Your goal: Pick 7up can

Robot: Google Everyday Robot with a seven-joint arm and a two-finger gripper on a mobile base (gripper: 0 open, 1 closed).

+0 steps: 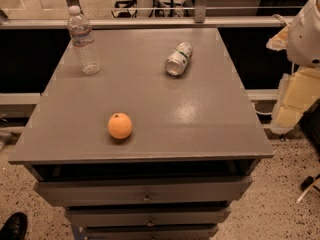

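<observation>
The 7up can point(179, 58) lies on its side at the back right of the grey cabinet top point(200, 114), shiny end facing forward, with bare surface all around it. A water bottle point(83, 40) stands upright at the back left and an orange point(120, 125) sits near the front edge, both well apart from it. The gripper point(295, 96) hangs beyond the right edge, cut off by the frame; how far open it is cannot be told.
</observation>
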